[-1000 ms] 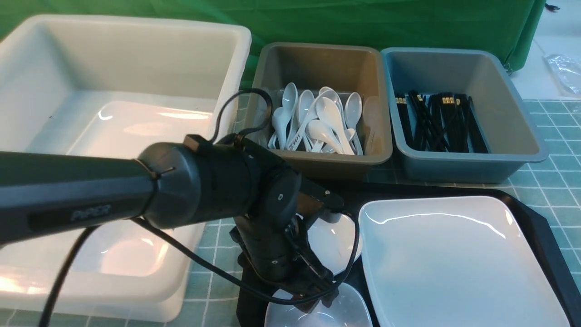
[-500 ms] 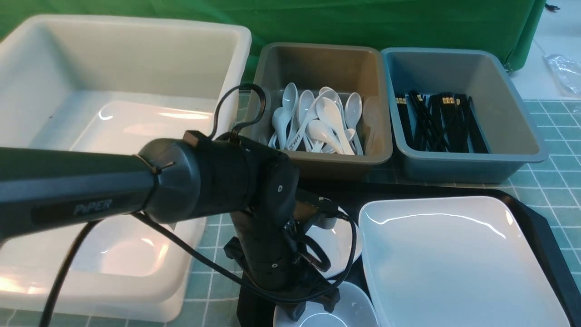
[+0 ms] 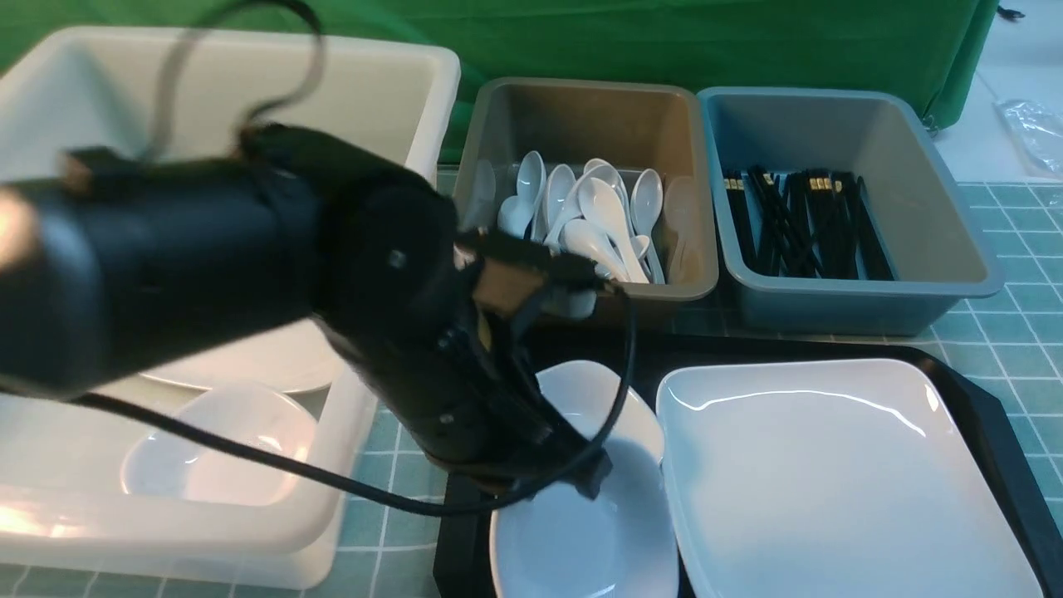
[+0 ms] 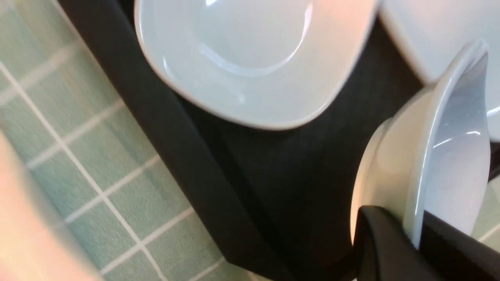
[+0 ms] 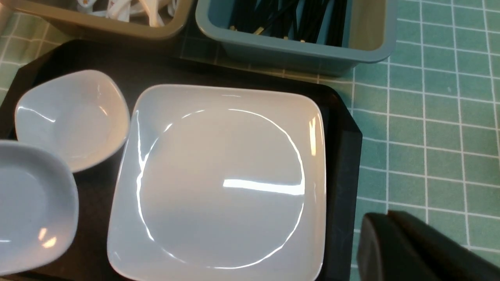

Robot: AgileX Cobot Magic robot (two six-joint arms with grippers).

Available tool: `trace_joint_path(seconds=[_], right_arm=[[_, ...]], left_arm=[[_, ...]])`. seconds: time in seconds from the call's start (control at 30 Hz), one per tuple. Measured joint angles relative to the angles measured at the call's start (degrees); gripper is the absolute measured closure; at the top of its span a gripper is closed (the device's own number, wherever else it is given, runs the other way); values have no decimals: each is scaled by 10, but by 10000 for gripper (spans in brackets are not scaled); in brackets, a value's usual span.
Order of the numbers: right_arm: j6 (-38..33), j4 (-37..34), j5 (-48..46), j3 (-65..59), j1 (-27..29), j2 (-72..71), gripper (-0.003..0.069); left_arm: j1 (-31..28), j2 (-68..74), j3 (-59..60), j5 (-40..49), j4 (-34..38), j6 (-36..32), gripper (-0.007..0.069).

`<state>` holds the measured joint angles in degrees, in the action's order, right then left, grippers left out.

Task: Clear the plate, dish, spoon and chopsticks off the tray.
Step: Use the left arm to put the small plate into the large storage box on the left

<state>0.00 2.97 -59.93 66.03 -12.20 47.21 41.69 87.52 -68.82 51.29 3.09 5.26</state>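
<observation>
Your left gripper (image 4: 414, 234) was clamped tight on the rim of the near dish (image 3: 581, 540). That dish was tipped up over the front left part of the black tray (image 3: 988, 415). The far dish (image 3: 594, 399) sat flat on the tray just behind it. The big plate (image 3: 830, 473) lay on the right side of the tray, just beside both dishes. Only a bit of your right gripper (image 5: 410, 249) showed, and its jaws were together. Behind the tray, on the table (image 3: 1013, 332), the spoons (image 3: 598, 224) lay in the brown tub (image 3: 581, 100). The chopsticks (image 3: 797, 224) lay in the blue tub (image 3: 830, 124).
</observation>
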Motion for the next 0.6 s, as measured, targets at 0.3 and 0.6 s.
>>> trace_joint_path(seconds=[0.3,0.6], right_arm=[[0,0,1,0,0,0,606],[0,0,13,0,0,0,596]], left_arm=[[-135,-138,-33,14,6,5,604],[-491,-207,56,20,56,-66,604]])
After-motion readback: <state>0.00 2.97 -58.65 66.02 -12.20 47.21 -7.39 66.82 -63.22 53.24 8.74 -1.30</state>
